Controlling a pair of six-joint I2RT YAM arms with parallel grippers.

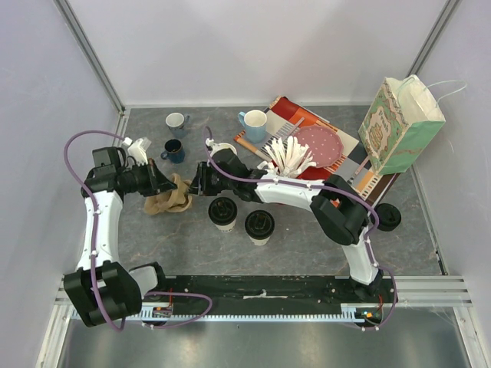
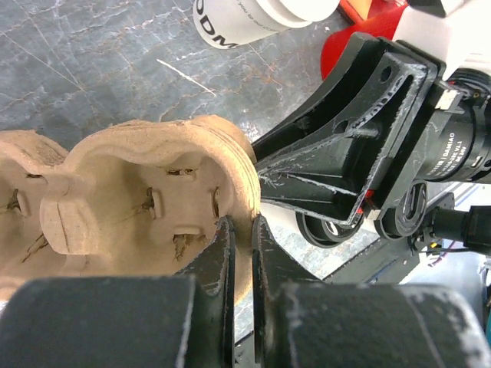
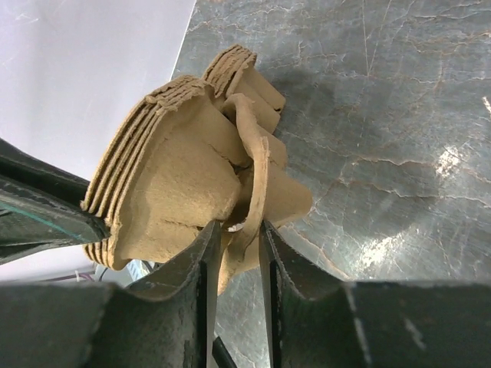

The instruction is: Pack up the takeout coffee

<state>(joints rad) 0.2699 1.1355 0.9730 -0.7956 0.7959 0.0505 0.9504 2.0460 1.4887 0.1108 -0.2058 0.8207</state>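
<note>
Two grippers work one stack of brown moulded-pulp cup carriers (image 1: 170, 198).
Left gripper (image 2: 242, 238) is clenched on the stack's rim; right gripper (image 3: 235, 239) straddles a thin pulp wall with jaws slightly parted, and I cannot tell whether it grips. To peel one carrier off, the right should probably pinch firmly and pull slowly rightward while the left anchors the stack. Two cream paper cups with black lids (image 1: 223, 213) stand just near-right of the stack, close to that pull; three ceramic mugs (image 1: 176, 123) sit farther back.

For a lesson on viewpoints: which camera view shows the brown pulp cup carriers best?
The right wrist view. There the cup carriers take up the left and middle of the frame, and their layered edges show that several are nested together. The left wrist view shows only one face with its cup wells, cropped at the left. The top view shows a small brown lump.
</note>
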